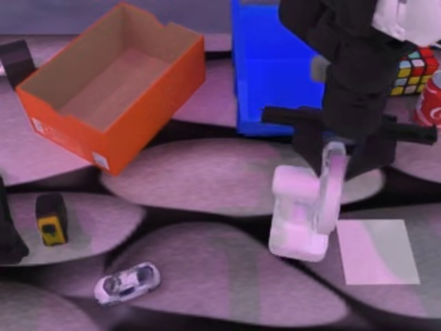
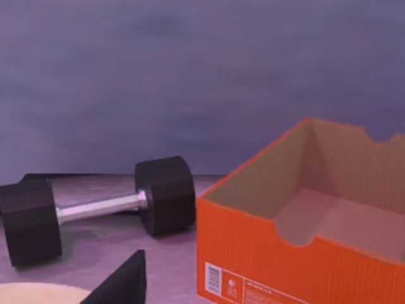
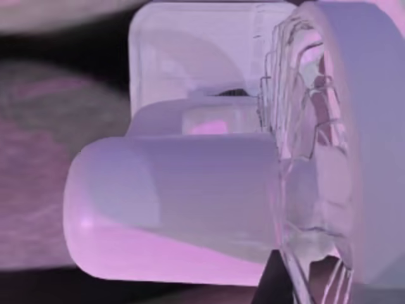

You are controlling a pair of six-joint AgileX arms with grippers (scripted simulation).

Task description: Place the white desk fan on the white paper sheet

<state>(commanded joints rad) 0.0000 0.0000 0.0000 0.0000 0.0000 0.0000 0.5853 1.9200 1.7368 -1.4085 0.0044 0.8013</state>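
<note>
The right gripper (image 1: pixel 335 153) is hanging over the middle-right part of the tabletop (image 1: pixel 207 179), directly above the white desk fan (image 1: pixel 303 207). Its jaws are coming down on the top edge of the fan's round head, but I cannot tell if they are clamped on it or only close around it. The fan is standing just to the left of the white paper sheet (image 1: pixel 377 252); its blocky base seems to be very near the sheet's left edge, not on it. In the right wrist view the fan (image 3: pixel 190 196) is filling almost the whole picture, with the grille head on one side and the rounded motor housing sticking out from it.

The left arm is sitting parked at the left edge of the tabletop, and its jaws are not visible clearly. Its wrist camera is looking at a black dumbbell (image 2: pixel 95 209) and the orange shoebox (image 2: pixel 304 221).

In the top view, the orange shoebox (image 1: pixel 117 83) is lying open at the upper left, a blue bin (image 1: pixel 272 69) is standing beside it, and a Rubik's cube (image 1: pixel 413 69) and a red soda can (image 1: pixel 431 100) are at the upper right. A small silver toy car (image 1: pixel 127 283) and a yellow-black tape measure (image 1: pixel 52 219) are lying at the lower left.
</note>
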